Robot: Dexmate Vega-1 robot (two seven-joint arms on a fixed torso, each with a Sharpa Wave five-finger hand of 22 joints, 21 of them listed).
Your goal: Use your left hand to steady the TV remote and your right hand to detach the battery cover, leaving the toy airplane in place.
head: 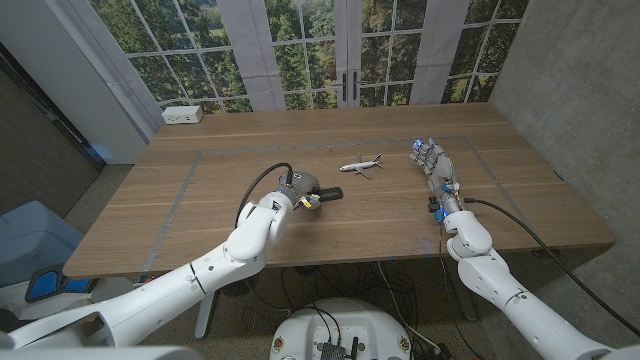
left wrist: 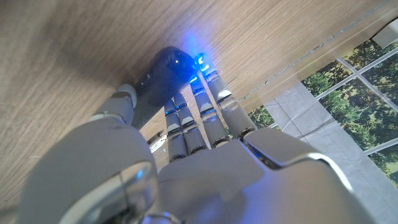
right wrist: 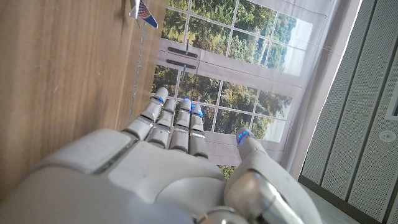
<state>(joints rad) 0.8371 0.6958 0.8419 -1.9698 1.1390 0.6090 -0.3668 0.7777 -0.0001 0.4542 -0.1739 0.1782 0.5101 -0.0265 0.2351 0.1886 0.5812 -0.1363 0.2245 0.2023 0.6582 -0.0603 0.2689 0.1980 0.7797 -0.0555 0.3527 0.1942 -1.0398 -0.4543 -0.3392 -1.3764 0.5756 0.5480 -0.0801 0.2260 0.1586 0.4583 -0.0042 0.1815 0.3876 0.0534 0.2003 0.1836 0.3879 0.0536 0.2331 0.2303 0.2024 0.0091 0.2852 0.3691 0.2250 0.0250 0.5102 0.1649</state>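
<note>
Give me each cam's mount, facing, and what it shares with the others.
Head: on the robot's head, looking down the table; both arms, left hand on the remote, right hand, airplane.
Left wrist: along the left hand's back at the remote.
Right wrist: along the open right hand's back toward the windows; airplane at the edge.
Shared: head and left wrist, the remote; head and right wrist, the airplane.

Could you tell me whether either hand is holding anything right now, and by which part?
The left hand is on the TV remote, fingers over one end; a firm grip cannot be told. The right hand holds nothing.
</note>
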